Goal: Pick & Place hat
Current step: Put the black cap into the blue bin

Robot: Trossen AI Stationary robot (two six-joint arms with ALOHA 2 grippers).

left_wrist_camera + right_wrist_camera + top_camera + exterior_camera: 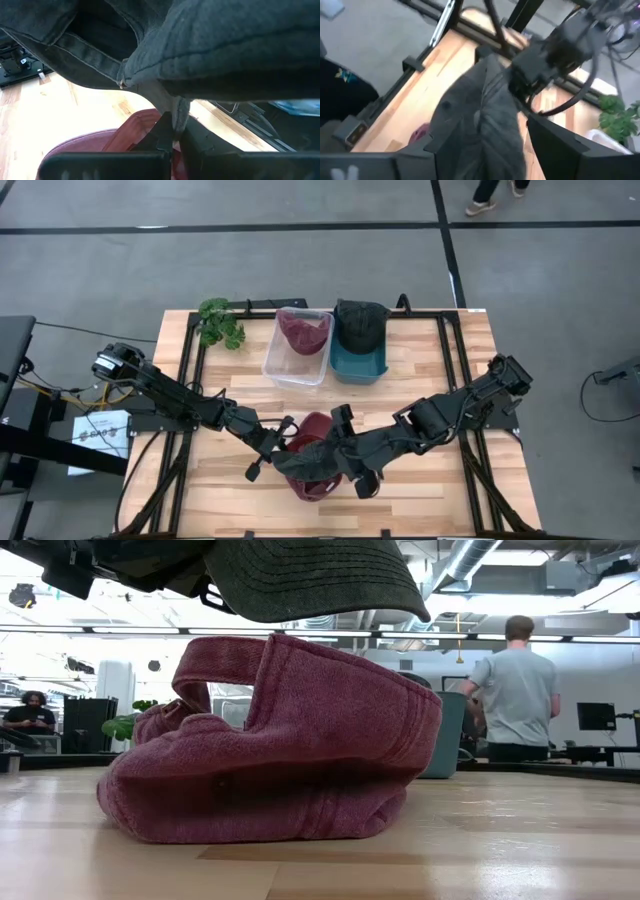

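Observation:
A dark grey hat [312, 463] hangs in the air between my two grippers, above a maroon hat [316, 424] that lies by its lower edge on the wooden table [430, 500]. In the low view the grey hat's brim [310, 580] floats over the maroon hat [280, 760]. My left gripper [276, 450] comes from the table's left and is shut on the grey hat. My right gripper [338, 467] comes from the right, with the grey hat [480, 120] filling the gap between its fingers. My left gripper [172, 137] pinches a narrow fold of the grey hat's cloth [175, 112] between its two fingers. The hat [225, 45] spreads out beyond the fingers, lifted clear of the maroon hat [100, 145]. My right gripper [480, 150] has the bunched grey cloth [485, 135] between its two fingers [427, 145], which stand fairly wide apart on either side of it. Which part of the hat this is cannot be told. The hat is clear of the table and reaches across to the left gripper [535, 75].
At the table's far side stand a clear bin [270, 365] with a maroon hat in it and a teal bin [356, 370] with a dark hat. A green plant [220, 322] lies at the far left. People stand in the room beyond.

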